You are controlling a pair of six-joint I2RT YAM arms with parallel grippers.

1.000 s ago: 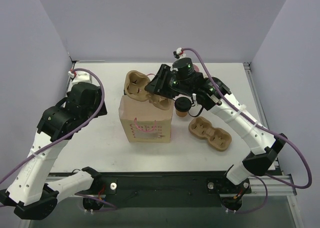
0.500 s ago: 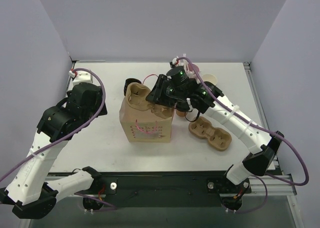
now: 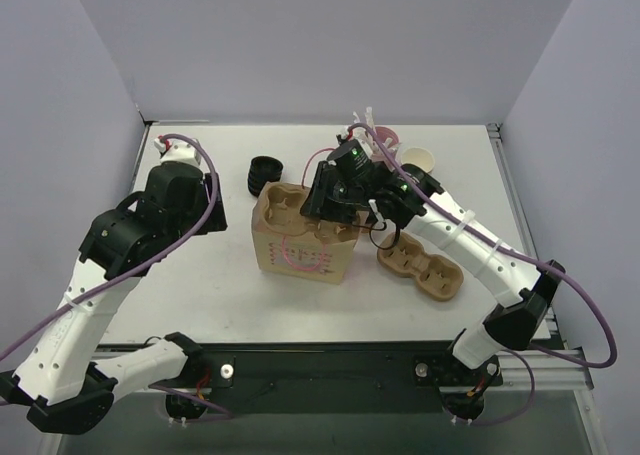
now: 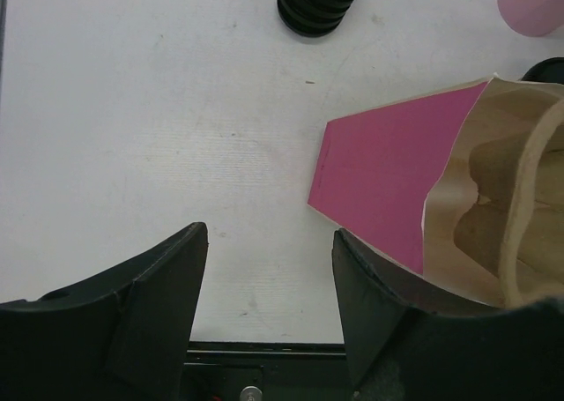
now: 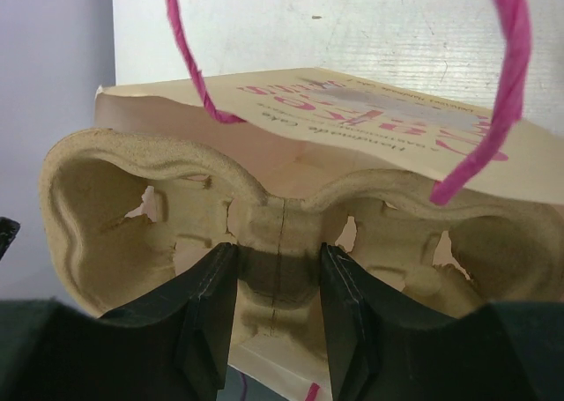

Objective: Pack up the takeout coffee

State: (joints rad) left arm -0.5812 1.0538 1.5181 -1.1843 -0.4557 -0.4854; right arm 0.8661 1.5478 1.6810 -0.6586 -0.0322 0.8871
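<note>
lid stack (image 3: 264, 173) behind bag (image 3: 300, 255)

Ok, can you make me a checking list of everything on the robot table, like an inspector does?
Surface: white table, a few faint specks.
Job's things: takeout coffee not made out, maybe hidden behind the right arm; paper bag stands open.
Clutter: stack of black lids, pink cup, cream cup, spare cup carrier lying right of the bag.
Grippers: left gripper open, empty, above the table; right gripper shut on a cup carrier at the bag's mouth.
Cables: purple cable runs along each arm.
Surroundings: pale walls on three sides; nothing else seen.
</note>
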